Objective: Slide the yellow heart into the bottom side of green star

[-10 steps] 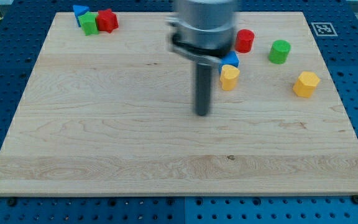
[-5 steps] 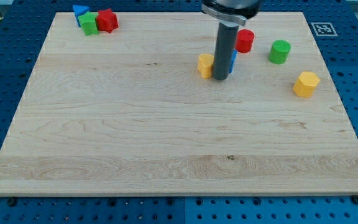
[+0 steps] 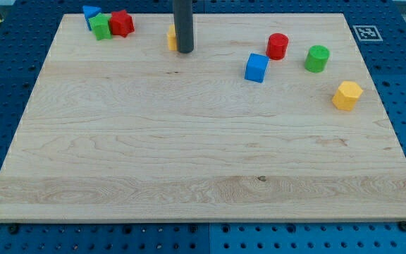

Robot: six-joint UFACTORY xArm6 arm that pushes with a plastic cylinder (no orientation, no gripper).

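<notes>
The yellow heart (image 3: 170, 38) lies near the view's top, mostly hidden behind my rod. My tip (image 3: 184, 51) touches its right side. The green star (image 3: 101, 27) sits at the view's top left, wedged between a blue triangle (image 3: 89, 12) and a red block (image 3: 122, 23). The heart is about a hand's width to the right of the star group and slightly lower.
A blue cube (image 3: 256, 68), a red cylinder (image 3: 278, 46), a green cylinder (image 3: 316, 58) and a yellow hexagon (image 3: 347, 95) stand on the right part of the wooden board (image 3: 189, 155). A marker tag (image 3: 366, 32) sits at the board's top right corner.
My tip has moved up and to the left, pushing the yellow heart away from the blue cube toward the view's top left. The blue cube now shows fully.
</notes>
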